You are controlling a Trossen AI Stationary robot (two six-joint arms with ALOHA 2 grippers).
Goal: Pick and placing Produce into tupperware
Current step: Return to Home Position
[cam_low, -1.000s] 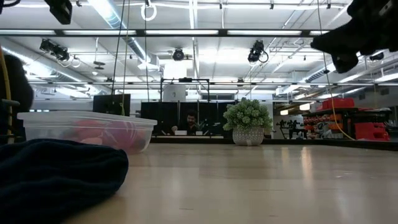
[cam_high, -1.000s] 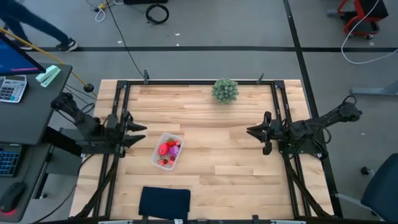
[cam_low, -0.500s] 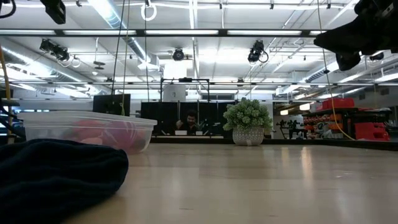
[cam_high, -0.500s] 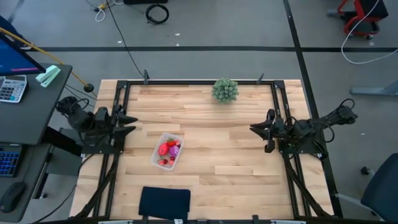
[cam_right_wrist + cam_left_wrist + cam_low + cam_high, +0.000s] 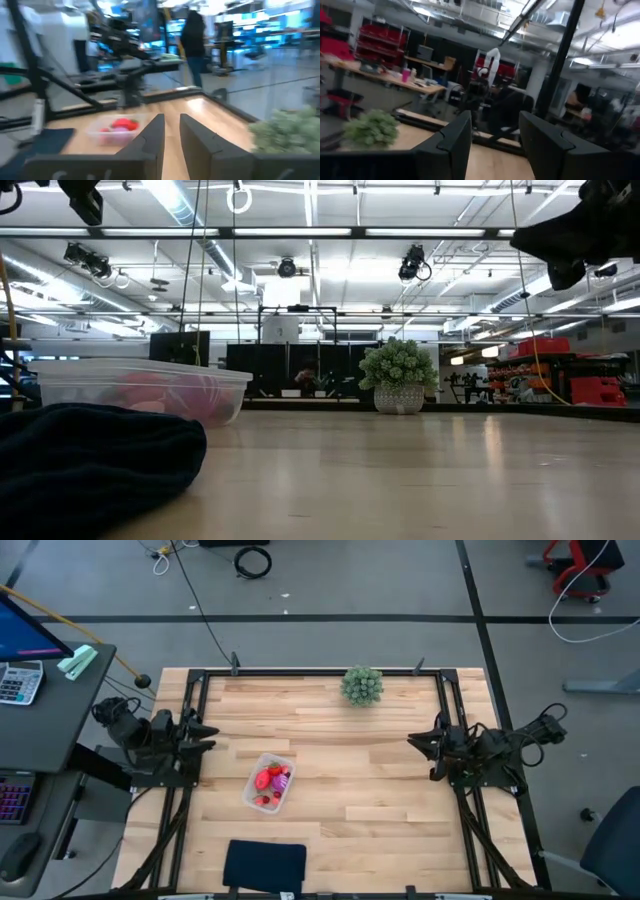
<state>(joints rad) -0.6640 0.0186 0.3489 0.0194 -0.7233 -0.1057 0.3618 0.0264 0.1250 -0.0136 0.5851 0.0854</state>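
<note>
Fingers [image 5: 452, 145] of the left gripper [image 5: 492, 120] are spread with nothing between them. The right gripper [image 5: 171, 120] shows only a narrow slit between its fingers [image 5: 200, 140], also empty. From above, both arms sit at opposite side edges of the table [image 5: 380, 800], well apart from the tub [image 5: 288, 764]. That fits a job that looks finished, with the arms parked clear of it. The tub lies near the left arm's side, between the plant [image 5: 361, 685] at the far edge and the pad [image 5: 264, 865] at the near edge. The produce [image 5: 264, 780] is inside it, and no piece shows loose on the wood. How many small berries it holds is too small to tell; 1 larger red piece and a purplish one beside it can be made out. At table height the pad covers the tub's lower corner, and its contents are only a pink-red blur. The left wrist view misses the tub altogether.
</note>
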